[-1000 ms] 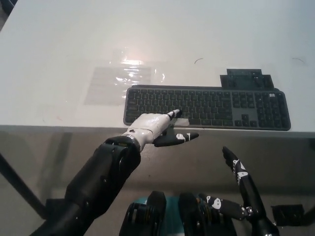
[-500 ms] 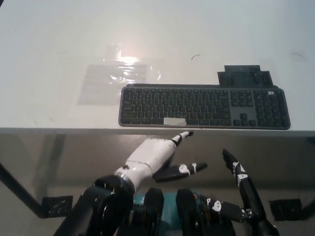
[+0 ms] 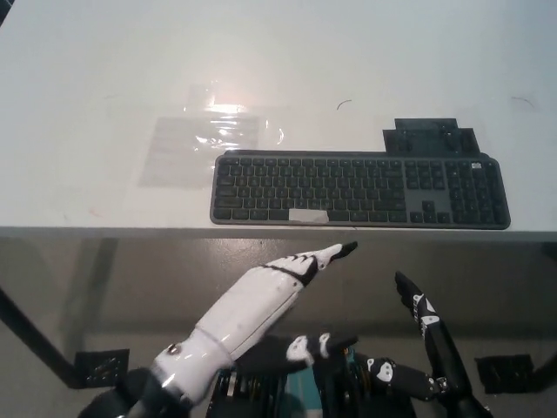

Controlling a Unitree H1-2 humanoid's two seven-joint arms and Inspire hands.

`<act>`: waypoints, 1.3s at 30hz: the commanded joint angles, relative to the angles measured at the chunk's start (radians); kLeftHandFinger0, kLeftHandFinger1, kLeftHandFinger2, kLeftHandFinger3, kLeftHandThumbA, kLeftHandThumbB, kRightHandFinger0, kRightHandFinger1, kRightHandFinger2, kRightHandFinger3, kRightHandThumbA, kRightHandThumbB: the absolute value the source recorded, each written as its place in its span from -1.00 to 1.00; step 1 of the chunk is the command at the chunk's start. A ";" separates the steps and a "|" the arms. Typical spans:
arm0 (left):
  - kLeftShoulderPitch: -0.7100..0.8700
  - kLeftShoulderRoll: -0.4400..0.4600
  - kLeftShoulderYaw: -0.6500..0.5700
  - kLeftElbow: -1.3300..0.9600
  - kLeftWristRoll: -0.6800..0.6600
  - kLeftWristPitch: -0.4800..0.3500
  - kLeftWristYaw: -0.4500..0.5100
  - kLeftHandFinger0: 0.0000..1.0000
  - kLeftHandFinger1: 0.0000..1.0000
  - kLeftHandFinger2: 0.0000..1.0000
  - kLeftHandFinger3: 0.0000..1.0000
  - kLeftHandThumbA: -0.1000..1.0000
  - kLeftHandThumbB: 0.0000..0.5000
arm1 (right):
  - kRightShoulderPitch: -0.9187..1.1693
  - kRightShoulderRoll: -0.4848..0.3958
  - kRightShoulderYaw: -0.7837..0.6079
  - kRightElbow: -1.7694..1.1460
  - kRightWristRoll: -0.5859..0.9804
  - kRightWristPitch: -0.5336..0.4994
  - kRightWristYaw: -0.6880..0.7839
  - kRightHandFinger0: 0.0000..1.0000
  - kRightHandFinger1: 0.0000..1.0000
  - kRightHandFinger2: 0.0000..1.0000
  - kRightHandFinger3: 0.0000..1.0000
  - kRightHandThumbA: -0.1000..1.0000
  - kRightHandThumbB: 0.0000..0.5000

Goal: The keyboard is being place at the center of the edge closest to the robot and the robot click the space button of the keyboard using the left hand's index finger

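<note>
A dark grey keyboard (image 3: 361, 190) lies flat along the near edge of the white table (image 3: 104, 200), a little right of centre. Its space bar (image 3: 308, 216) carries a pale patch. My white left hand (image 3: 261, 300) is held in front of and above the table edge, off the keyboard. Its index finger (image 3: 335, 253) points to the right and a little forward and its thumb is spread low; it holds nothing. My black right hand (image 3: 426, 340) is held at the lower right, in front of the table, fingers apart and holding nothing.
A clear plastic sheet (image 3: 209, 139) lies on the table just behind the keyboard's left end, catching a glare. A flat black piece (image 3: 426, 137) sits behind the keyboard's right part. The table's front edge (image 3: 130, 232) runs across the picture.
My left hand has drawn back from the keyboard's front row toward me and now is held above the table's height. The space bar's pale patch is uncovered. The right hand has stayed put.
</note>
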 commanded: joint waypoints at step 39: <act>0.263 -0.164 0.420 0.635 -0.385 -0.407 0.159 1.00 1.00 1.00 1.00 1.00 0.11 | 0.004 0.030 0.016 0.032 0.015 -0.101 -0.009 1.00 1.00 1.00 1.00 1.00 0.51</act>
